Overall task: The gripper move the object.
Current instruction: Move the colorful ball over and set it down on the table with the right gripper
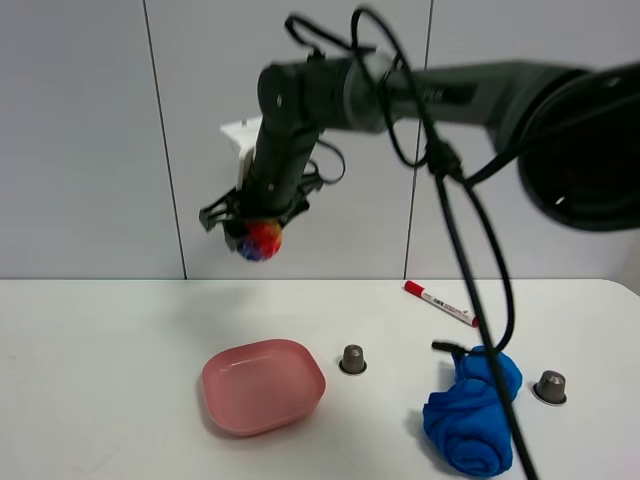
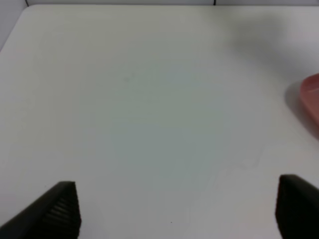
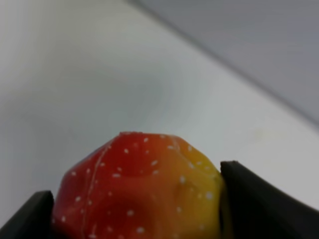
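My right gripper (image 1: 256, 228) is clamped on a colourful ball (image 1: 260, 243), held high above the table (image 1: 100, 380).

On the high camera the ball shows red, yellow and blue and hangs well clear of the white top, roughly above the far side of the pink bowl (image 1: 263, 386), though I cannot judge the depth well from here. The right wrist view shows black fingers (image 3: 259, 204) pressing it from both sides, its skin red-orange with white specks. The left gripper (image 2: 174, 211) has its fingers spread wide over bare table. A small metal capsule (image 1: 352, 359) stands just beside the bowl. Further right lie a red and white pen (image 1: 440, 303) and a rolled blue cloth (image 1: 475, 410), with a second capsule (image 1: 549, 387) near the cloth.
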